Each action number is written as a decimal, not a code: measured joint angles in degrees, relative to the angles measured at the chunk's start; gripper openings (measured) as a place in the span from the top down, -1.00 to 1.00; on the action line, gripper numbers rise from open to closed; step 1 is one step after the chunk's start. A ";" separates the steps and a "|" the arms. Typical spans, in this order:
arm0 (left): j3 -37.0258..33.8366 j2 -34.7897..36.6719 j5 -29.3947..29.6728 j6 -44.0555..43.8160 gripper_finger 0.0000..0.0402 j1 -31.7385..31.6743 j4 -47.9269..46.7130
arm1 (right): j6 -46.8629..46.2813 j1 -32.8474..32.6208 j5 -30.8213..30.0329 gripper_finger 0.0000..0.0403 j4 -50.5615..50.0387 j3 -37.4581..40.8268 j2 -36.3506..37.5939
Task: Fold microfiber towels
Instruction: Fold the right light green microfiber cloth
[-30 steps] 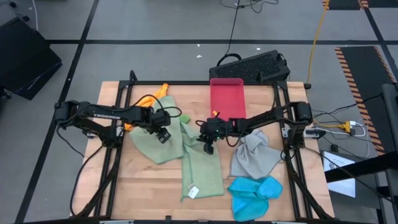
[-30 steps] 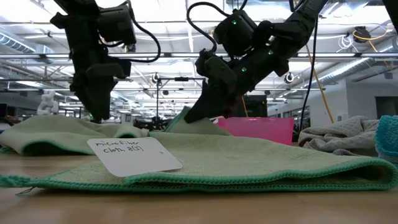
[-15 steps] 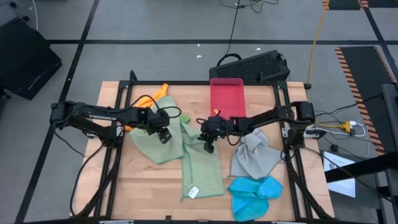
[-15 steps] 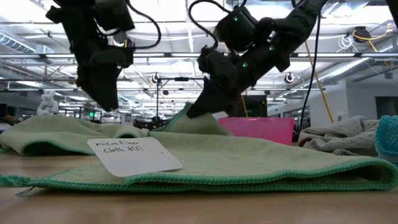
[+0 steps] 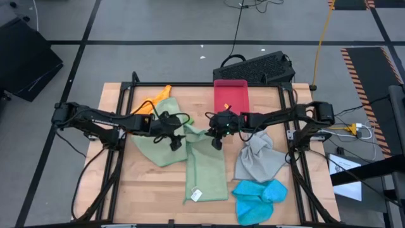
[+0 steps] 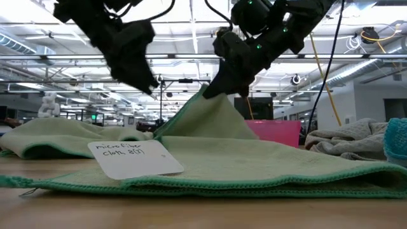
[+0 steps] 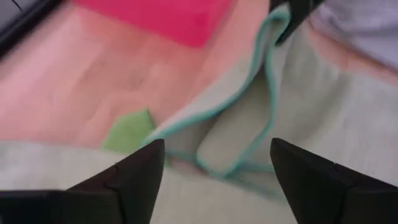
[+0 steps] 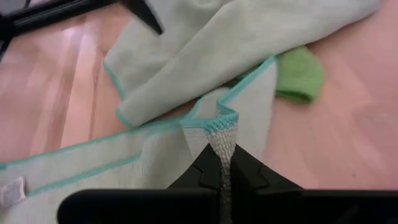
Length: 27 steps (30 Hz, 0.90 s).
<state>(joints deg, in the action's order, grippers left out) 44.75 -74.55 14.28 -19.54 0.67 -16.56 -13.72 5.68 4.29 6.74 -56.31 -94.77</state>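
A long pale sage green towel [image 5: 205,168] with a white tag [image 6: 133,159] lies down the table's middle. Its far end rises like a tent to my right gripper [image 5: 217,143], which is shut on it. My left gripper [image 5: 176,143] hangs open just left of that raised end and above the cloth, touching nothing; its fingers [image 7: 134,180] stand wide apart. A second sage towel [image 5: 155,149] lies spread at the left, partly over an orange towel [image 5: 155,101]. A bright green scrap [image 8: 301,74] peeks from under the sage cloth. My right gripper pinches the long sage towel's teal-hemmed far edge [image 8: 222,137] between its two fingers, the cloth bunched into a narrow fold there. The fingers slant down from the table's right side. That end is lifted clear and slopes down [image 6: 191,117]; the rest lies on the table.
A pink-red tray [image 5: 231,98] stands at the far middle, just behind the grippers, with a black case [image 5: 253,66] beyond the table's far edge. A grey towel [image 5: 256,158] and a bright blue towel [image 5: 256,199] lie crumpled at the right near side.
My right gripper has risen, drawing the long towel's far end up into a taller tent while the near end stays flat. My left gripper has lifted off the left sage towel, moved toward the table's right and tipped more level.
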 joint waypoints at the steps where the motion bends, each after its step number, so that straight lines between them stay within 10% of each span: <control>1: 0.05 -0.39 0.10 0.01 -0.50 -0.10 0.69 | 0.00 0.23 -0.08 0.99 -0.60 0.00 0.77; 27: -0.13 -7.67 -3.80 -2.44 -0.44 0.25 7.33 | -1.64 2.55 0.35 1.00 -4.45 2.20 4.40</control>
<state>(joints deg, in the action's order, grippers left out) 44.62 -82.21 10.48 -21.98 0.93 -9.23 -15.36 8.23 4.64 2.28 -54.12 -90.37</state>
